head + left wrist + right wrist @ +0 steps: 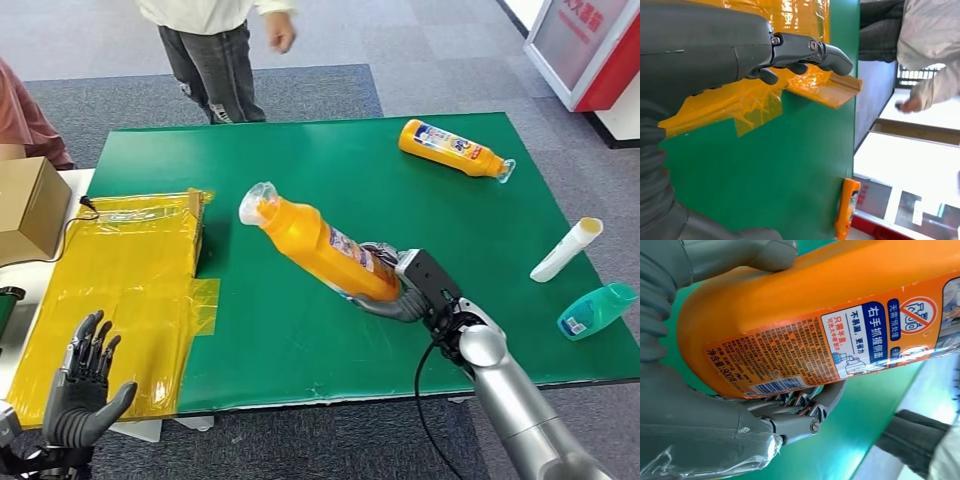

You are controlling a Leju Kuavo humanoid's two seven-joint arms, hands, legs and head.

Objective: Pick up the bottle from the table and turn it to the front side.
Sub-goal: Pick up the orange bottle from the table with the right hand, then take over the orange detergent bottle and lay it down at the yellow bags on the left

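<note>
My right hand [394, 285] grips the lower body of a large orange bottle [321, 245] and holds it tilted above the green table [317, 340], its clear-capped neck pointing up and to the left. In the right wrist view the bottle [798, 305] lies across my hand [715, 430], showing its printed back label and barcode. My left hand [84, 385] hovers open off the table's near left corner, above the yellow plastic sheet [121, 290], fingers spread [806, 50].
A second orange bottle [453, 148] lies at the far right of the table. A white tube [566, 250] and a teal bottle [596, 310] lie near the right edge. A cardboard box [26, 205] sits at left. A person [215, 50] stands beyond the far edge.
</note>
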